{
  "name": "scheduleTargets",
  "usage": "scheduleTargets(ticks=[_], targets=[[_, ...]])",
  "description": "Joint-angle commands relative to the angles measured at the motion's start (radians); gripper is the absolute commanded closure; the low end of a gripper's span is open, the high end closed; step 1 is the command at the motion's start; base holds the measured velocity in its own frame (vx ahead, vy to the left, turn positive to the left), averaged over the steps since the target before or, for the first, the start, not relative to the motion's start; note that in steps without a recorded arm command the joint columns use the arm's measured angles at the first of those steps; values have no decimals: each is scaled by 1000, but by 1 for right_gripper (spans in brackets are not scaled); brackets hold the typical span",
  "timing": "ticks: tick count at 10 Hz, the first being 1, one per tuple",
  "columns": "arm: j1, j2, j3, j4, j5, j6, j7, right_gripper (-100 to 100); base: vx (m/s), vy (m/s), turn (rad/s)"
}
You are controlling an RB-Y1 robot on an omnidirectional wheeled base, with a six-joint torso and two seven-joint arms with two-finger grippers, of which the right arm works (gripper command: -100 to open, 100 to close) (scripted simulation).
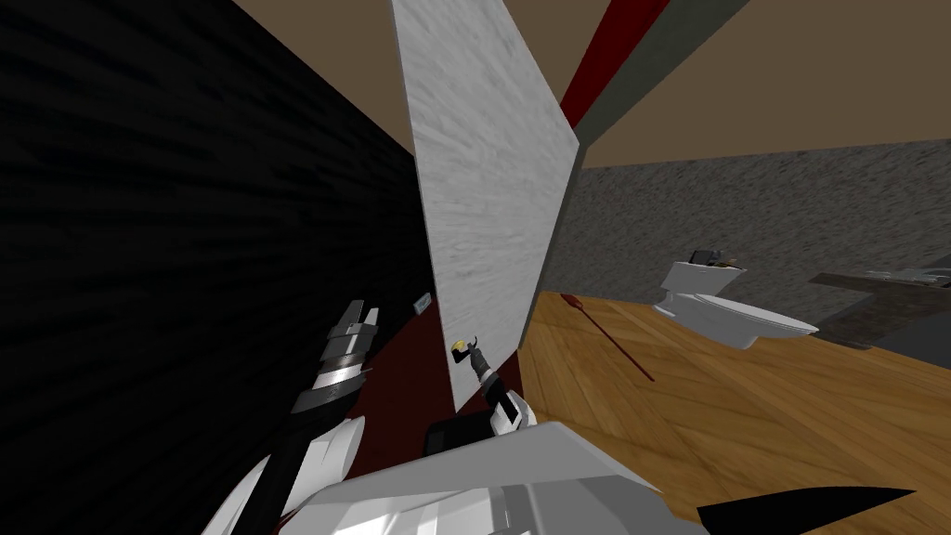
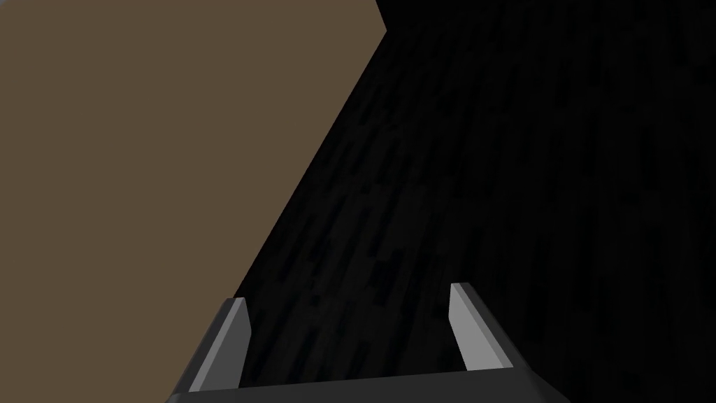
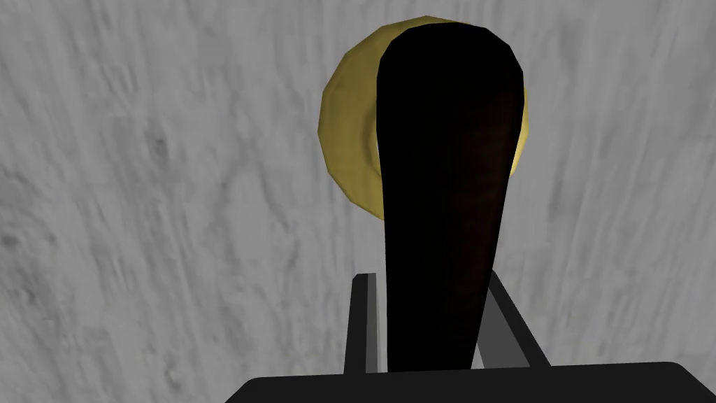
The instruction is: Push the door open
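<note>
A light grey door (image 1: 492,186) stands partly swung open, its free edge on the left. Its dark lever handle (image 3: 447,196) sits on a yellow round plate (image 3: 346,133). My right gripper (image 3: 433,322) is shut on the lever, its fingers pressing both sides; in the head view the right gripper (image 1: 469,355) is at the yellow plate low on the door. My left gripper (image 2: 349,336) is open and holds nothing, raised left of the door in front of a black wall (image 1: 167,232).
Past the door's other edge lie a wooden floor (image 1: 743,409) and a white toilet (image 1: 724,311) against a grey wall. A dark counter edge (image 1: 882,297) shows at the far right. A dark red floor strip (image 1: 399,390) runs below the door.
</note>
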State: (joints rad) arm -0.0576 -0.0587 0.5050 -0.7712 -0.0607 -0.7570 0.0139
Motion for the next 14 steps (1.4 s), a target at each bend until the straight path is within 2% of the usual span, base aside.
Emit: scheduleTargets(ticks=[1, 5, 9, 14], targets=[[-10, -9, -34, 6, -10, -2, 2, 100, 89, 95, -26], [-16, -1, -74, 16, -19, -3, 11, 100, 93, 124, -46], [-25, 16, -129, 29, -32, -5, 22, 100, 117, 136, -47], [-35, 53, -197, 46, -47, -7, 37, 100, 96, 153, -62]])
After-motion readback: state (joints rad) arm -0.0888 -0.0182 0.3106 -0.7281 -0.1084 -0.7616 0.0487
